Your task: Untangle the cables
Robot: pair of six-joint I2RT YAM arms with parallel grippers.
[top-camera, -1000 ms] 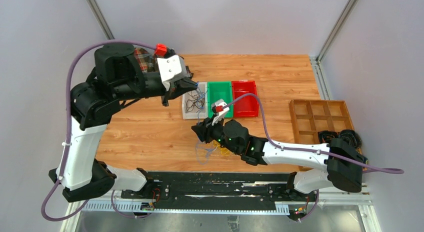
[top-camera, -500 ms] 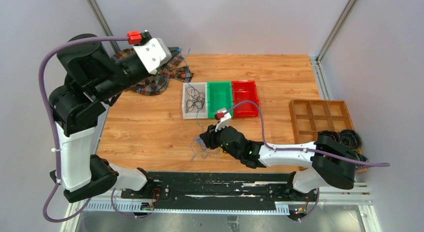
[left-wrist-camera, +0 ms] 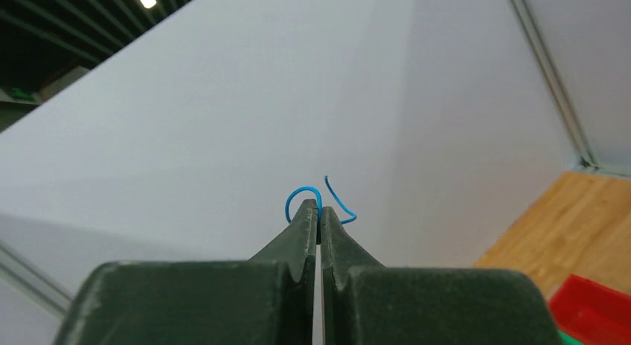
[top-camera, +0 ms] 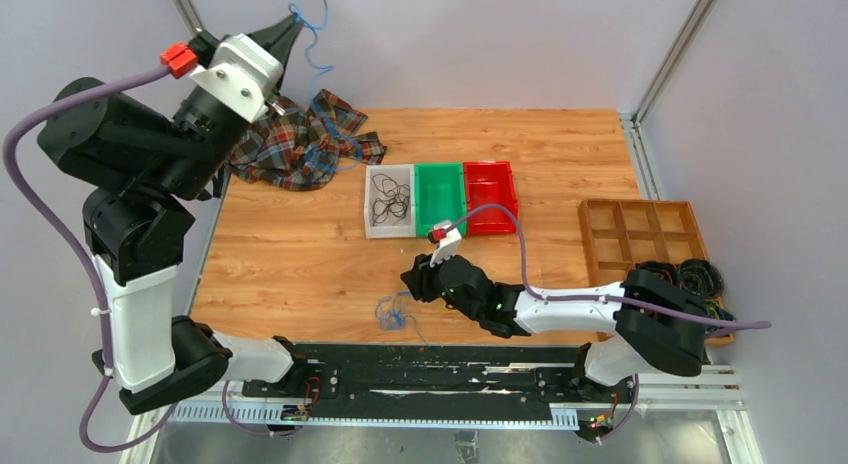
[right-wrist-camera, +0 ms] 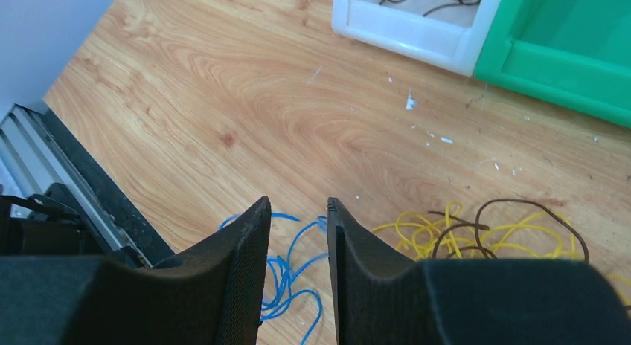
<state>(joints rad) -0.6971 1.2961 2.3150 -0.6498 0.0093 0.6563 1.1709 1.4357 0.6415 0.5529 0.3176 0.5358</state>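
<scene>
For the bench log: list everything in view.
held cable: one, blue, raised back left
loose cables: one tangle, blue, near edge
yellow cables: one tangle, one dark strand, beside the blue
white bin, green bin, red bin: one each, mid-table row
dark cables: several, in white bin
cloth: one, plaid, back left
divider tray: one, wooden, right edge
coils: several, black, in tray
table: one, wood
left end effector: shut on held cable
right end effector: open, near loose cables

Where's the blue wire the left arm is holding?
Top view, upper left: the blue wire is pinched in the shut left pincer, high in the air before the back wall, near the plaid cloth.
</scene>
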